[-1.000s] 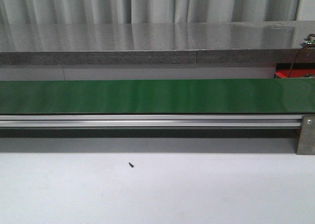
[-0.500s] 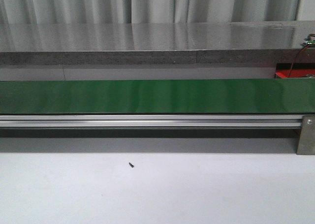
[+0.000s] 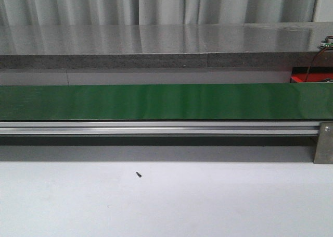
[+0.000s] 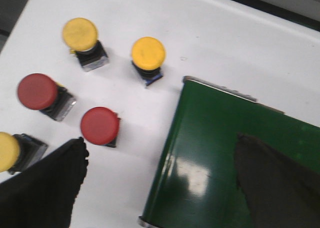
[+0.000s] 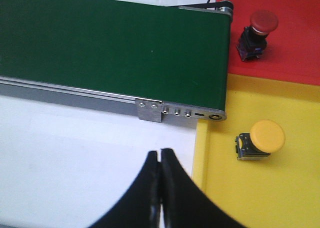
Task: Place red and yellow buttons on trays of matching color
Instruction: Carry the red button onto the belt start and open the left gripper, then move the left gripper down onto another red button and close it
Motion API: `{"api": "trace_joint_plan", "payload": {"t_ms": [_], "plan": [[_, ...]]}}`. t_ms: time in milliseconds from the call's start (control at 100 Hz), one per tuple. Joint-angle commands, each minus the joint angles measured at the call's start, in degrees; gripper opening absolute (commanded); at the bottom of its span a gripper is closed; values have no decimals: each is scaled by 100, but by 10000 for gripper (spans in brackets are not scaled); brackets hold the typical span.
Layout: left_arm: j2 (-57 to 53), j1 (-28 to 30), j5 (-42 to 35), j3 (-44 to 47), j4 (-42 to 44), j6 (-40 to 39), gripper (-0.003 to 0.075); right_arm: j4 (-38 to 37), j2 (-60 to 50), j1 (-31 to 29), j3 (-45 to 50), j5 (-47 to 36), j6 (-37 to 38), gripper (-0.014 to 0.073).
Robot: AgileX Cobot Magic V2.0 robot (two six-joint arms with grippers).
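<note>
Conveyor: a long green conveyor belt (image 3: 166,101) stretches across the front view on a silver aluminium rail (image 3: 156,127), with nothing riding on it there.
Table: the white tabletop (image 3: 166,206) in front of the rail carries one small dark speck (image 3: 138,174).
Left gripper: the left gripper (image 4: 160,183) hangs over the belt's end, its black fingers (image 4: 50,188) spread wide, one over the white surface, the other over the green belt, and nothing between them.
Waiting buttons: five mushroom-head push buttons sit on the white surface beside the belt's end in the left wrist view. A yellow-capped button (image 4: 80,33) and a second yellow-capped one (image 4: 148,53) stand side by side; a red-capped button (image 4: 37,91) and another red-capped one (image 4: 100,125) sit next to them; a third yellow cap (image 4: 7,151) is cut off at the frame edge, just beside the finger.
Right gripper: the right gripper (image 5: 160,160) has its black fingers pressed together, tips meeting, holding nothing, above the white surface near the yellow tray's rim.
Red tray: a red plastic tray (image 5: 295,52) at the belt's far end holds one red-capped button (image 5: 258,27), standing upright.
Yellow tray: a yellow plastic tray (image 5: 260,198) next to the red tray holds one yellow-capped button (image 5: 262,139), standing upright.
</note>
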Motion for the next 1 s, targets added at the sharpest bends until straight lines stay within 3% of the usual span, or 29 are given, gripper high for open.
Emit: {"api": "trace_joint_plan", "payload": {"t_ms": [0, 470, 990], "plan": [[-159, 155, -285, -145, 108, -50, 589, 9, -8, -7, -134, -312, -24, -69], [696, 251, -520, -145, 392, -50, 589, 9, -8, -7, -134, -312, -24, -69], [1420, 240, -1274, -156, 309, -50, 589, 9, -8, -7, -134, -318, -24, -69]]}}
